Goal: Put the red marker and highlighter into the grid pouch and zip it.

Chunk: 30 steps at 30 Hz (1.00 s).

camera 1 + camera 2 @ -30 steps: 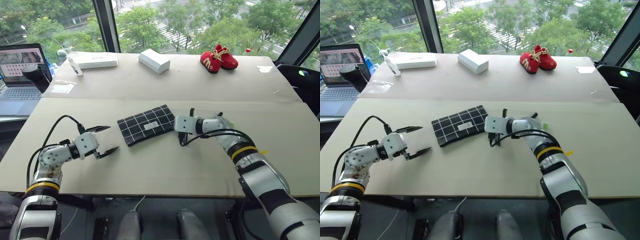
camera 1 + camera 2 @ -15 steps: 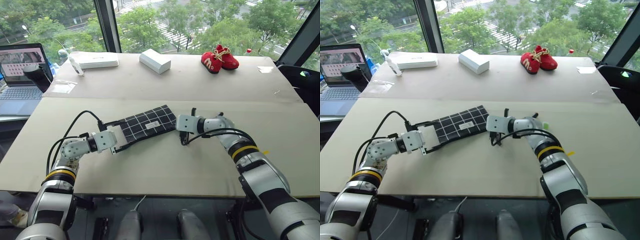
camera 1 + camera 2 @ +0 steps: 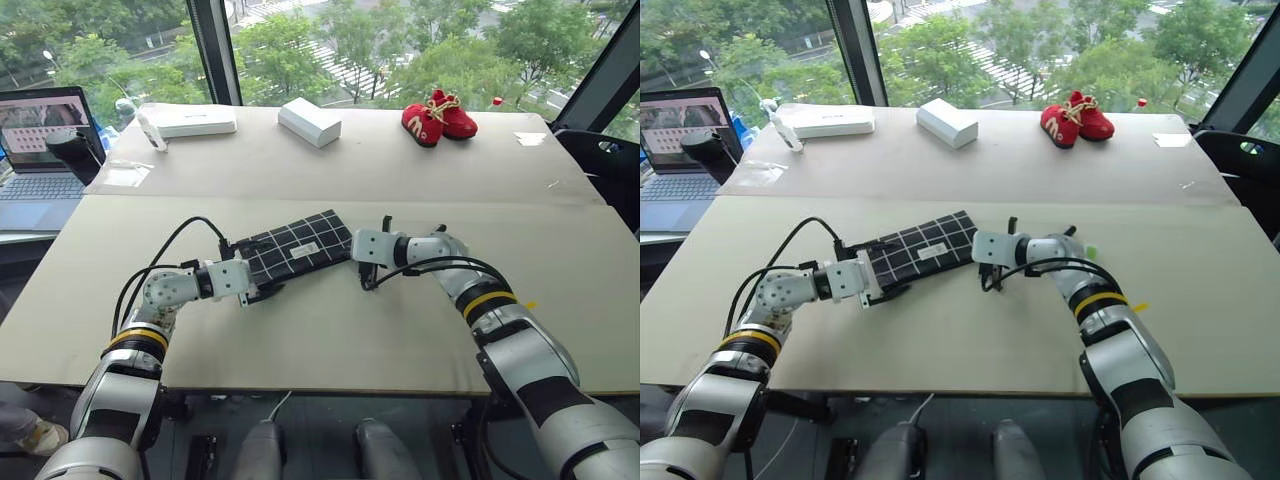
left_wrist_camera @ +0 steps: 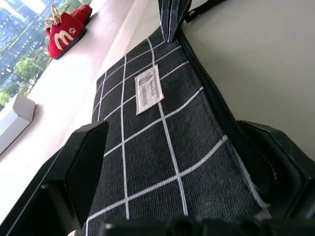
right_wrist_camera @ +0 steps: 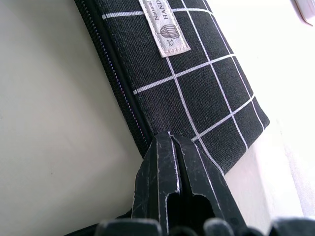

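Now we have our left gripper (image 3: 262, 279), jaws wide, straddling the eight-o'clock end of the grid pouch (image 3: 297, 248), whose length runs toward two o'clock, where our clenched right gripper (image 3: 367, 272) waits.

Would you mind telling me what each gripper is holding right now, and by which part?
The right gripper is shut at the pouch's zipper-side corner; what it pinches cannot be told. The left gripper straddles the other end, fingers open, not yet gripping.

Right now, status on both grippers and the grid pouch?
Left gripper open, fingers straddling one end of the grid pouch. Right gripper shut at the pouch's other end, by the zipper. Pouch flat on the table. Nothing in the way.
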Each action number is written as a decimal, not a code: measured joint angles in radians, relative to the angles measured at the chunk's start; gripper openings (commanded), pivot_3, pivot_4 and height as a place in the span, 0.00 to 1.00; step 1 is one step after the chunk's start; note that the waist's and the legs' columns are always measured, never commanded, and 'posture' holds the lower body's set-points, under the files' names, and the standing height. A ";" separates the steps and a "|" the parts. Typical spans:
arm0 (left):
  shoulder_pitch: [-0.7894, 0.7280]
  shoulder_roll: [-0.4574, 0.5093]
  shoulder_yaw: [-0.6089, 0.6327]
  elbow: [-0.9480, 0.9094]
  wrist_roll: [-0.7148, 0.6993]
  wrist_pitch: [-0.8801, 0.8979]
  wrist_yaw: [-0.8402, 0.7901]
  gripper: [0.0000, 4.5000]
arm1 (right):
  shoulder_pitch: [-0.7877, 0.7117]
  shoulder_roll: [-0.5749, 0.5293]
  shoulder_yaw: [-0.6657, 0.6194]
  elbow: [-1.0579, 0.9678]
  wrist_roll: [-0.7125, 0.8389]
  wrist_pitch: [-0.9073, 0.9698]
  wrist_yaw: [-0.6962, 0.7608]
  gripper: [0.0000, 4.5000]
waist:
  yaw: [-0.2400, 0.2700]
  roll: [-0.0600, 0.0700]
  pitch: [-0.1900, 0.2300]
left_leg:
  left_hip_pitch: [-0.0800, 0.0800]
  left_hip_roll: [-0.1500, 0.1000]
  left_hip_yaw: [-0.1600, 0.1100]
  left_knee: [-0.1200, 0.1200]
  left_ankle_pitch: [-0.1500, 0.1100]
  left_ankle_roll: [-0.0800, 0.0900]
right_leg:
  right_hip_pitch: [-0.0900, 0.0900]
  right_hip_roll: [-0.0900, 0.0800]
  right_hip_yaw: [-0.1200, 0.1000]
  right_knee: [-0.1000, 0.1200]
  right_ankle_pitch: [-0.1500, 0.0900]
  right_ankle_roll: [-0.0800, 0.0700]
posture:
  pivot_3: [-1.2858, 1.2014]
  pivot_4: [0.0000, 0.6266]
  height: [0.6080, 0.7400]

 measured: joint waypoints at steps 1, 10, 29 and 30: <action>0.005 0.000 0.000 -0.008 0.000 0.005 0.003 1.00 | 0.000 0.000 0.000 0.001 0.000 0.000 0.000 0.01 | 0.000 0.000 0.000 | 0.000 0.000 0.000 0.000 0.000 0.000 | 0.000 0.000 0.000 0.000 0.000 0.000 | 0.52 0.24 0.92; 0.020 0.007 -0.009 -0.048 0.001 0.026 0.013 0.94 | -0.012 0.003 -0.001 0.020 0.000 0.000 -0.004 0.00 | -0.001 0.000 0.000 | 0.000 0.000 0.000 0.000 0.000 0.000 | 0.000 0.000 0.000 0.000 0.000 0.000 | 0.52 0.24 0.92; 0.012 -0.014 -0.034 -0.089 -0.010 0.067 -0.005 0.01 | -0.011 0.000 -0.007 0.022 0.001 0.000 -0.013 0.00 | -0.002 0.000 0.000 | 0.000 0.000 0.000 0.000 0.000 0.000 | 0.000 0.000 0.000 0.000 0.000 0.000 | 0.52 0.24 0.92; 0.012 -0.016 -0.032 -0.094 -0.011 0.074 -0.005 0.01 | -0.011 -0.001 -0.010 0.024 0.001 0.000 -0.013 0.00 | -0.002 0.000 0.000 | 0.000 0.000 0.000 0.000 0.000 0.000 | 0.000 0.000 0.000 0.000 0.000 0.000 | 0.52 0.24 0.92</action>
